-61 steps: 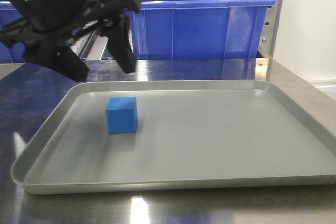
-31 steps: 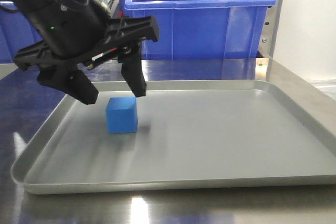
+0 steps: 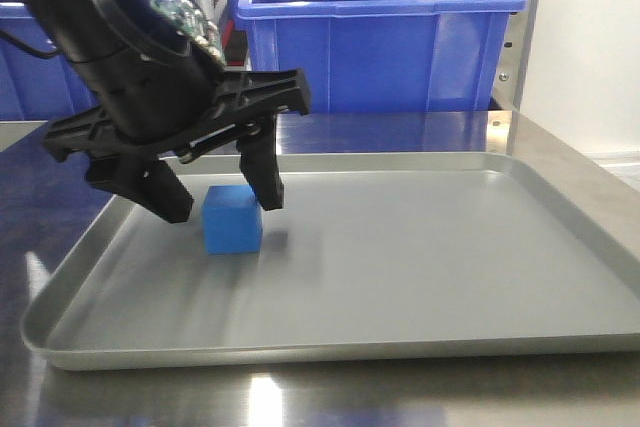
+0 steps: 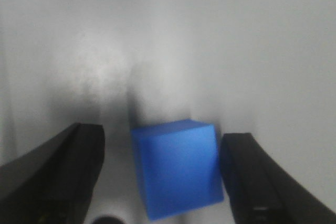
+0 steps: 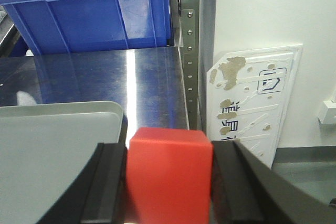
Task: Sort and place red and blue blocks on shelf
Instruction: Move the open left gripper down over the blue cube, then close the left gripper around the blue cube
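The blue block [image 3: 232, 219] rests on the grey tray [image 3: 420, 257], towards its left side. My left gripper [image 3: 222, 202] hangs over it, open, with one black finger on each side. In the left wrist view the blue block [image 4: 177, 171] sits between the fingers of the left gripper [image 4: 163, 174], a small gap showing only on the left side. My right gripper [image 5: 170, 182] is shut on the red block [image 5: 169, 174], held above the tray's corner [image 5: 52, 145]. The shelf's steel upright [image 5: 189, 45] stands behind it. The right gripper and the red block are out of the front view.
A large blue bin [image 3: 380, 37] stands behind the tray, and another blue bin [image 3: 30, 57] is at the far left. In the right wrist view a blue bin [image 5: 89, 14] sits on steel, with a white wall panel [image 5: 257, 103] right of the upright.
My left gripper has come almost straight down, and its open fingers now straddle the blue block. The block has not moved.
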